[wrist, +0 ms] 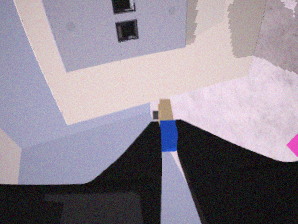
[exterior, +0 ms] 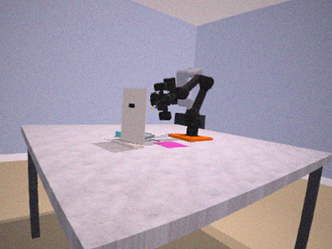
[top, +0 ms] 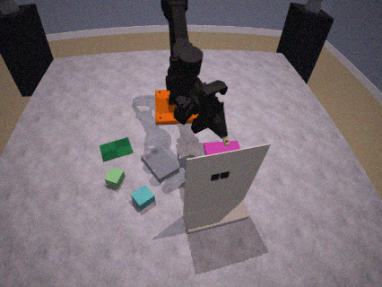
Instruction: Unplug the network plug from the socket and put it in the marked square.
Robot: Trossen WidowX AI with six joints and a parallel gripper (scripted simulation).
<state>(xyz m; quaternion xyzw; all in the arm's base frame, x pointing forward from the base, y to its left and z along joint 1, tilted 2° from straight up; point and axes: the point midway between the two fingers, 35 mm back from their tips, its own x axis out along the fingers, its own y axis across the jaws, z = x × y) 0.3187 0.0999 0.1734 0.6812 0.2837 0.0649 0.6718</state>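
Plug (top: pixel 226 142) (wrist: pixel 169 136), blue body w/ tan front, out of socket & clenched in gripper (top: pixel 225 135) (wrist: pixel 165 128) above table (top: pixel 90 242) (exterior: pixel 171 187), apart from upright panel (top: pixel 221 188) (exterior: pixel 134 115) (wrist: pixel 210 67); magenta sq. (top: pixel 211 147) (exterior: pixel 171 144) (wrist: pixel 294 145) on robot's side of panel, gray slab (top: pixel 160 162), teal block (top: pixel 143 197) (exterior: pixel 118 134), green block (top: pixel 115 178) off to one side.

Wrist view: socket plate (wrist: pixel 90 35) cut off above, magenta square (top: pixel 215 148) (exterior: pixel 170 144) (wrist: pixel 294 145) at right.

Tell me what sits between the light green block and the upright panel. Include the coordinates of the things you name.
In the top view, the teal block (top: pixel 143 197) (exterior: pixel 118 134) lies between the light green block (top: pixel 115 178) and the panel (top: pixel 220 197) (exterior: pixel 134 119) (wrist: pixel 100 95).
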